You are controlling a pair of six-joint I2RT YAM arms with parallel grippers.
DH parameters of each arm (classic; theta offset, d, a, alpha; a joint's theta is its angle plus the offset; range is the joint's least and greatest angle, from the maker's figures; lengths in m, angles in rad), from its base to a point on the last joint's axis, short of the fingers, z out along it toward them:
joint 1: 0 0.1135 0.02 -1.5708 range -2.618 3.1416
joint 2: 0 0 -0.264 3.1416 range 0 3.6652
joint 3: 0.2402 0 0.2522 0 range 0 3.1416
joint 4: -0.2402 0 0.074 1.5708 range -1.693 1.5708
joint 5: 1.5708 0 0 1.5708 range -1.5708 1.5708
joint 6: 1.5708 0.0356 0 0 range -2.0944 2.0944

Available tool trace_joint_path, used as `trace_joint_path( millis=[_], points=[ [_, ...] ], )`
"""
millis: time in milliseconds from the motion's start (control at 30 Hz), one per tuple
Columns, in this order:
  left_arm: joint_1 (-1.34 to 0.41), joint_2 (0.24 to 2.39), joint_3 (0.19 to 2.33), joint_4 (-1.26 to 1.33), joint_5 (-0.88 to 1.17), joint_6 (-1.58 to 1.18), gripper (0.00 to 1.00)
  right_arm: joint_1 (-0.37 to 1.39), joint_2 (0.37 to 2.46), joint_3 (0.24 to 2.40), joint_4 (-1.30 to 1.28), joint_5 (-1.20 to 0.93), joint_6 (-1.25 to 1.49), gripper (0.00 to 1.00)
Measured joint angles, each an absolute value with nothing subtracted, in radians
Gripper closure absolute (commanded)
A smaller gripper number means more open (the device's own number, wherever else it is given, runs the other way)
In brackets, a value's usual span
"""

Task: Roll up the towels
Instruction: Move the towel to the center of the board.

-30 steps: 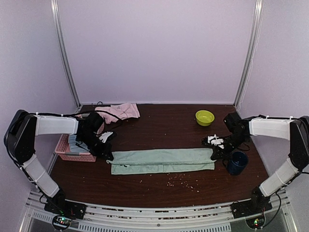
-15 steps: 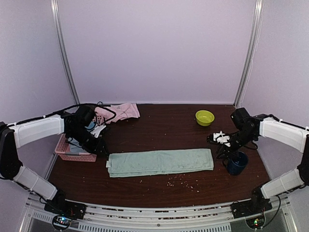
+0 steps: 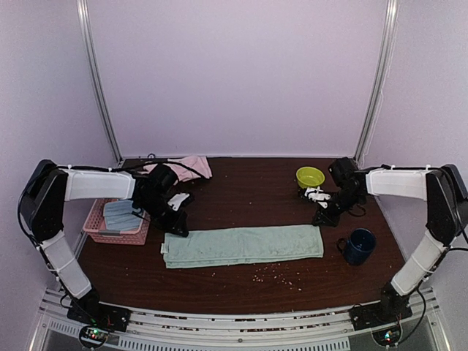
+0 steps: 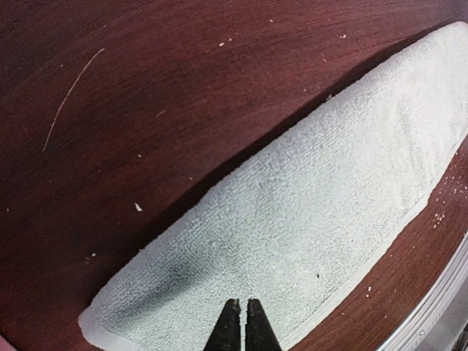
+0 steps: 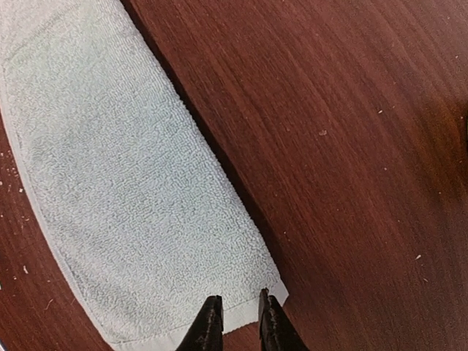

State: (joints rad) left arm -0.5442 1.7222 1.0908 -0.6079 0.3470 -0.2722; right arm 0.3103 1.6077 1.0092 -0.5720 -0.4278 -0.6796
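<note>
The sage green towel (image 3: pixel 241 245) lies flat on the table as a long folded strip. The pale pink towel (image 3: pixel 186 168) is crumpled at the back left. My left gripper (image 3: pixel 178 222) is over the green towel's left end. In the left wrist view its tips (image 4: pixel 243 304) are shut with nothing between them, above the green towel (image 4: pixel 307 212). My right gripper (image 3: pixel 319 216) is at the strip's far right corner. In the right wrist view it (image 5: pixel 238 301) stands slightly open over the hemmed end of the green towel (image 5: pixel 124 183).
A pink basket (image 3: pixel 95 228) holding blue-grey towels (image 3: pixel 121 216) stands at the left edge. A yellow-green bowl (image 3: pixel 310 177) is behind the right gripper. A dark blue mug (image 3: pixel 360 246) stands right of the strip. Crumbs (image 3: pixel 274 274) lie in front of it.
Both grippers let go of the green towel, drew away, then came back in over its ends. The towel went from loosely doubled to a neat strip.
</note>
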Motion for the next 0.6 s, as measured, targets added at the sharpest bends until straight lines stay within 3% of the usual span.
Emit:
trace_joint_path(
  millis=[600],
  points=[
    [-0.554, 1.74, 0.974, -0.552, 0.293, -0.317, 0.84, 0.33, 1.815, 1.101, -0.507, -0.221, -0.568, 0.8]
  ],
)
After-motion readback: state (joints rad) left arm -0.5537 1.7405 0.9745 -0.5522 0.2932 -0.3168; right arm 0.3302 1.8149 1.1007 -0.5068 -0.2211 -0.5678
